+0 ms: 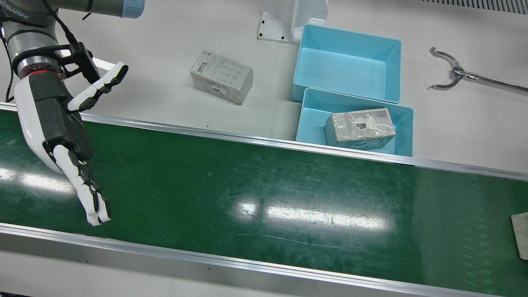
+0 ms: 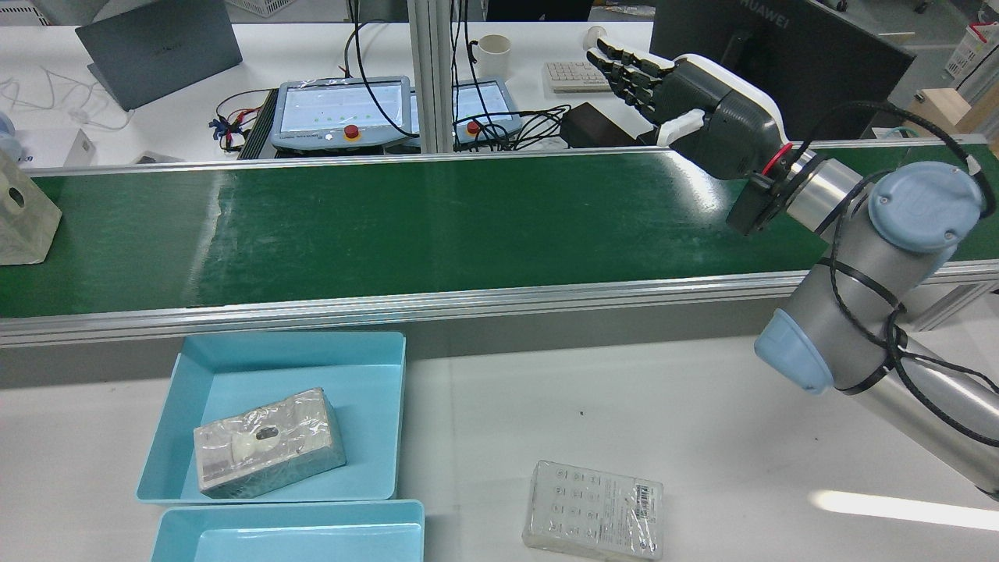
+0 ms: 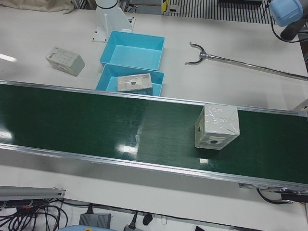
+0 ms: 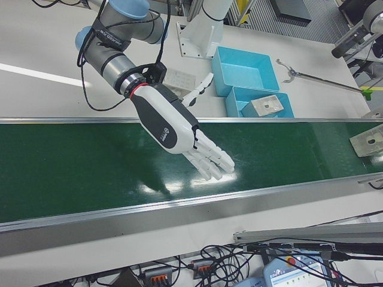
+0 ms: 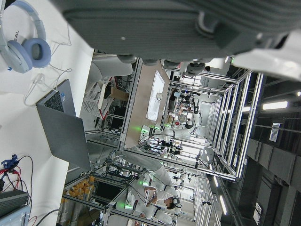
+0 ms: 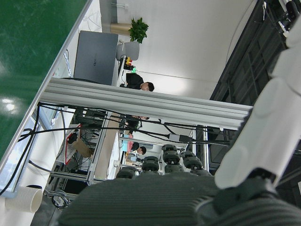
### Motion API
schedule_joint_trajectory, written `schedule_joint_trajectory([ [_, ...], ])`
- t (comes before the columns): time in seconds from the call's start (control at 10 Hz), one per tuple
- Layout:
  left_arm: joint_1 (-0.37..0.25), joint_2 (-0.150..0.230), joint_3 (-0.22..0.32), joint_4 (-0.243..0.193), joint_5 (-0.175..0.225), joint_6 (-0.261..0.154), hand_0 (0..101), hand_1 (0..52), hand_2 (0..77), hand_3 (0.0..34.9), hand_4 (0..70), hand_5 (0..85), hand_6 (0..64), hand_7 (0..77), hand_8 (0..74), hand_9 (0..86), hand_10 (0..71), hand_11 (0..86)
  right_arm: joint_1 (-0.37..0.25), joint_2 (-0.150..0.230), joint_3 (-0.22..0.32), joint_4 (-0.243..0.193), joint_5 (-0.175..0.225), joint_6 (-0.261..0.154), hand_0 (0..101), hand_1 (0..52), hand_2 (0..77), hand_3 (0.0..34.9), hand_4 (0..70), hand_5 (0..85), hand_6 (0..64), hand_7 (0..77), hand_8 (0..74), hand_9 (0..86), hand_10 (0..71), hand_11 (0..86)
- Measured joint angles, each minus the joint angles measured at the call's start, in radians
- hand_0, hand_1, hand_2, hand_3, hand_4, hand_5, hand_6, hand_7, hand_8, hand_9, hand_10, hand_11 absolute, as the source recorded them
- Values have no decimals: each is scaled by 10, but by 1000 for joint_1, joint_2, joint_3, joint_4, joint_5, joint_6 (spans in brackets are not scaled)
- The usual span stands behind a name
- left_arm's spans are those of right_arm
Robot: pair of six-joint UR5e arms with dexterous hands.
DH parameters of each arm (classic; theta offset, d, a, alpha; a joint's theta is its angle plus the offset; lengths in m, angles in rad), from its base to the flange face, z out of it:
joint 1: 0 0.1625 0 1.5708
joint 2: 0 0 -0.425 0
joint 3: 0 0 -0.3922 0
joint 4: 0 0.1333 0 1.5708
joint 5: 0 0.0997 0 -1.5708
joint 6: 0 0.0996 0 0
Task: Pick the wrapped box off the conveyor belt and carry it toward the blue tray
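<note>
While my right hand (image 1: 62, 123) hangs over the conveyor belt (image 1: 255, 189), fingers spread and holding nothing, the wrapped box (image 3: 216, 126) rides the belt far off.
Front view: one blue tray (image 1: 402, 113) holds a wrapped packet, with a second tray behind it. Rear view: box at the belt's left edge, right hand extended flat at the right. Left-front view: box stands upright on the belt, untouched. Left hand view: my left hand (image 5: 188, 28) shows its dark palm, fingertips and part of its white thumb; I cannot tell its state.
</note>
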Motion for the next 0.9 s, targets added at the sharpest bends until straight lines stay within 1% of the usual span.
schedule_joint_trajectory([
  [0.1,0,0,0,0,0,0,0,0,5,0,0,11,0,5,0,0,0,0,0,21,12,-43,-13,-37,397,49,16,0,33,5,0,0,33,16,0,16],
  [0.2,0,0,0,0,0,0,0,0,5,0,0,11,0,5,0,0,0,0,2,65,26,-109,-16,-94,403,60,16,82,0,0,0,0,33,16,0,11],
  [0.3,0,0,0,0,0,0,0,0,11,0,0,11,0,0,0,0,5,0,3,109,51,-187,-13,-159,403,60,16,82,0,0,0,0,33,16,0,11],
  [0.4,0,0,0,0,0,0,0,0,5,0,0,11,0,0,0,0,5,0,3,134,78,-258,-4,-214,417,87,16,122,0,0,0,0,16,16,0,16],
  [0.5,0,0,0,0,0,0,0,0,5,0,0,11,0,0,0,0,5,0,4,137,96,-310,8,-246,437,98,16,115,0,0,0,0,16,16,0,16],
  [0.6,0,0,0,0,0,0,0,0,11,0,0,11,0,0,0,0,5,0,11,130,106,-351,18,-264,437,98,16,115,0,0,0,0,16,16,0,16],
  [0.7,0,0,0,0,0,0,0,0,11,0,0,11,0,0,0,0,0,0,19,123,108,-374,24,-271,476,175,104,0,0,5,0,0,16,16,0,16],
  [0.8,0,0,0,0,0,0,0,0,11,0,0,11,0,0,0,0,0,0,25,119,104,-387,30,-274,482,175,109,0,0,5,0,0,0,16,0,16],
  [0.9,0,0,0,0,0,0,0,0,5,0,0,11,0,0,0,0,5,0,29,117,98,-393,35,-274,482,175,109,0,0,5,0,0,0,16,0,16],
])
